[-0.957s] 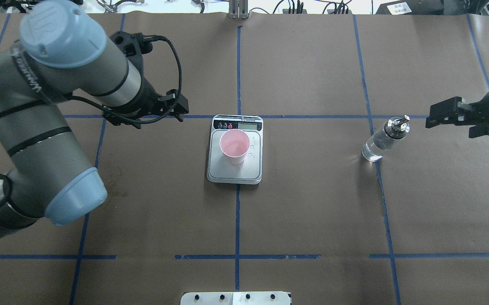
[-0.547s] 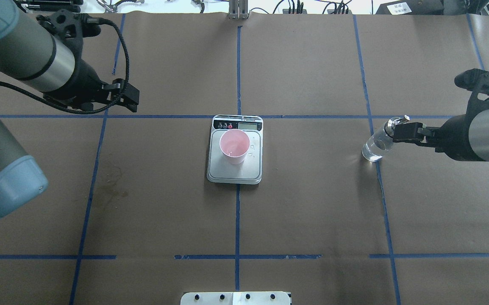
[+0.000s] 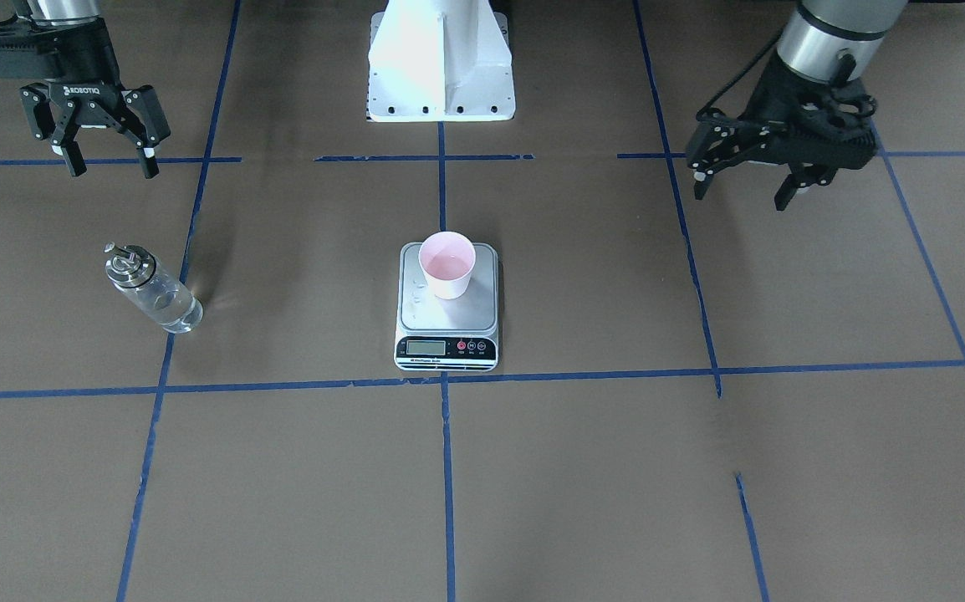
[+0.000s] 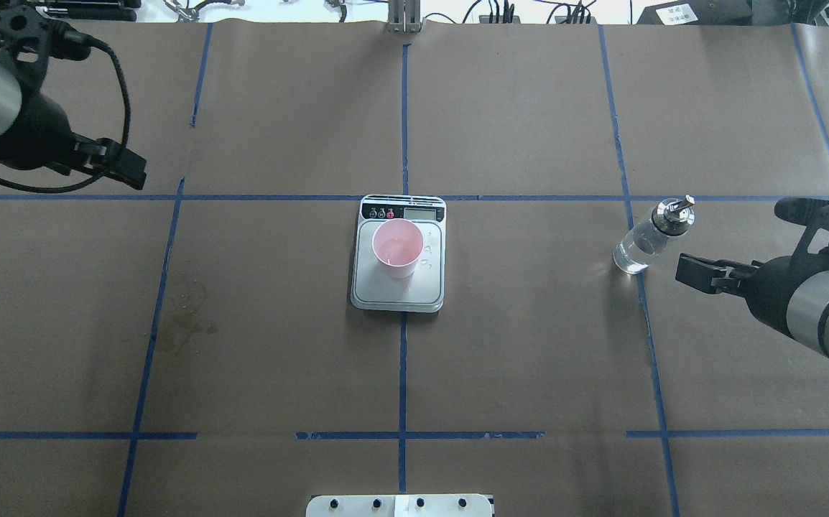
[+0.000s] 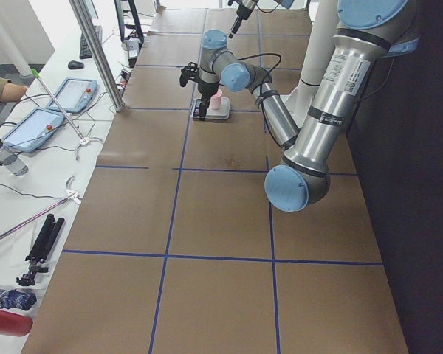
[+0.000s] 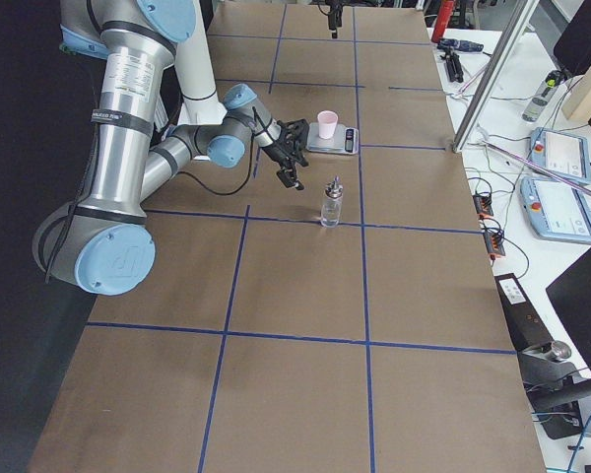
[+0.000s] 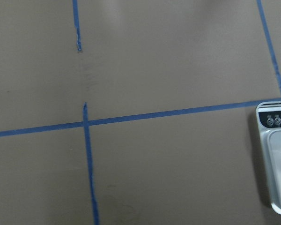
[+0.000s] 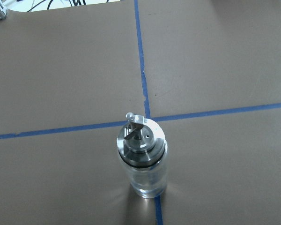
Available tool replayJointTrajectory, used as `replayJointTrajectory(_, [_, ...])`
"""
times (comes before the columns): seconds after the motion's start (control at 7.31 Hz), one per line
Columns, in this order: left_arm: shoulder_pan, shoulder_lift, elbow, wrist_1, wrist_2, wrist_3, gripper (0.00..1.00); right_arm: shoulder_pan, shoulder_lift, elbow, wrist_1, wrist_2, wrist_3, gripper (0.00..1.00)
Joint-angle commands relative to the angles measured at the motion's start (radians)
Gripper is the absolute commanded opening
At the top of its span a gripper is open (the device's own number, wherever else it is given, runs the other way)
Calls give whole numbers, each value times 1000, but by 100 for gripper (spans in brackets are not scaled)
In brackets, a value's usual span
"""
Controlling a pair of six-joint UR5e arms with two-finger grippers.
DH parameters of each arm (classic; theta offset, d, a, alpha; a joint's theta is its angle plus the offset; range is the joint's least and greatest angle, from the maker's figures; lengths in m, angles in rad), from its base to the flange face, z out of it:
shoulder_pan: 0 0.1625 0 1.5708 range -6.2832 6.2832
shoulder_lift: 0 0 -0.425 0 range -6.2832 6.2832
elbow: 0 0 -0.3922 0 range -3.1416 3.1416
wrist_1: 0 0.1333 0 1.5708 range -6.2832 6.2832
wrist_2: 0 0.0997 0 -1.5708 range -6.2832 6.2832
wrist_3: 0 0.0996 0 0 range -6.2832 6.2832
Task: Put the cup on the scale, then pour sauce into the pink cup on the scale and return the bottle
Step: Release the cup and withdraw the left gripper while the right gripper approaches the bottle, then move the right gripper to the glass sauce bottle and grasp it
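The small tapered cup [image 4: 398,248], whitish outside and pink inside, stands upright on the scale [image 4: 397,296] and its flat silver-grey platform. Well apart, on the brown-paper tabletop [image 4: 529,359], the cylindrical glass bottle [image 4: 650,235] with its metal spout holds clear sauce [image 4: 632,255]. The right fingers [image 3: 73,159] and left fingers [image 3: 787,192] are spread apart, gripping nothing.

Pink cup [image 3: 446,266]; silver-black scale [image 3: 482,314]; clear bottle [image 3: 158,294]; brown table [image 3: 616,468], blue grid lines [image 3: 446,468].
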Motion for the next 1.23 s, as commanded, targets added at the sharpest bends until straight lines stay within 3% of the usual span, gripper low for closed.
replayJointTrajectory(0.0, [-114, 104, 2, -7, 0, 320, 100, -117, -28, -28, 8, -152, 28, 99])
replayJointTrajectory(0.14, [-164, 141, 9, -8, 1, 471, 100, -186, -27, -61, 13, -292, 77, 99])
replayJointTrajectory(0.27, [-198, 156, 19, -10, 1, 537, 100, -233, -24, -135, 119, -400, 93, 100])
replayJointTrajectory(0.41, [-230, 164, 36, -13, 1, 573, 100, -250, -30, -267, 336, -452, 85, 100])
replayJointTrajectory(0.55, [-278, 194, 51, -14, 1, 748, 100, -263, -30, -364, 470, -503, 73, 100])
replayJointTrajectory(0.68, [-340, 202, 82, -15, 3, 903, 100, -263, -30, -365, 475, -510, 42, 100])
replayJointTrajectory(1.09, [-399, 236, 204, -149, 9, 1019, 100, -264, -27, -371, 476, -585, 39, 100])
